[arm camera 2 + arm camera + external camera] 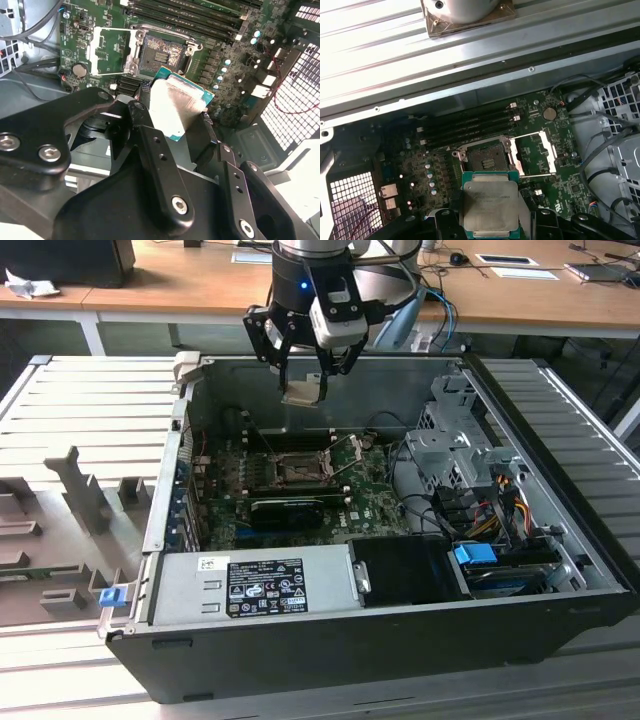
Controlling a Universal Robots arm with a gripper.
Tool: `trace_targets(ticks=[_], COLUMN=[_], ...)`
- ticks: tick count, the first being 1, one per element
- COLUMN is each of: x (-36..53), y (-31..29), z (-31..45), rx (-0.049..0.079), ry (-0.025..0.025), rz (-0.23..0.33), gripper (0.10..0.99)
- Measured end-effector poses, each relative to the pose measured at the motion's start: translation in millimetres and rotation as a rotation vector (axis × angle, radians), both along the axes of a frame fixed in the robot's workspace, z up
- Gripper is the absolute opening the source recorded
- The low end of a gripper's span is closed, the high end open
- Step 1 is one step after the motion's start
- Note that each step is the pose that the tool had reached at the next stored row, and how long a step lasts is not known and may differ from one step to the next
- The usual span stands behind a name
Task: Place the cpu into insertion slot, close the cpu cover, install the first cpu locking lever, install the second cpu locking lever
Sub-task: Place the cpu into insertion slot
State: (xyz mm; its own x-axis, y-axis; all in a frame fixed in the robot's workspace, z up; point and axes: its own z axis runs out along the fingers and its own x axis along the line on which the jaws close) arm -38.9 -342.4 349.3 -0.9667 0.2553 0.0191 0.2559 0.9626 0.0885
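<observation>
My gripper hangs above the open computer case, shut on the cpu by two opposite edges. In both wrist views the cpu shows its silvery metal face, framed by a green edge, between the black fingers. Below it on the green motherboard lies the insertion slot, a square black socket with its pin field bare. The cpu cover is swung open and stands tilted up beside the slot. The cpu is held in the air, clear of the slot.
Long black memory slots run beside the socket. A black graphics card lies just in front of it. The power supply sits at the case front, with a drive cage and cables at the exterior view's right. Grey fixtures stand outside the case.
</observation>
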Motion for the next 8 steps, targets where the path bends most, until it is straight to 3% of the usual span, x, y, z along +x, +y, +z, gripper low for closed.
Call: trace_targets(ticks=[8], x=[0.0], y=[0.0], z=[-0.7], rx=[0.000], ry=[0.0000], rz=[-0.009], gripper=[0.529])
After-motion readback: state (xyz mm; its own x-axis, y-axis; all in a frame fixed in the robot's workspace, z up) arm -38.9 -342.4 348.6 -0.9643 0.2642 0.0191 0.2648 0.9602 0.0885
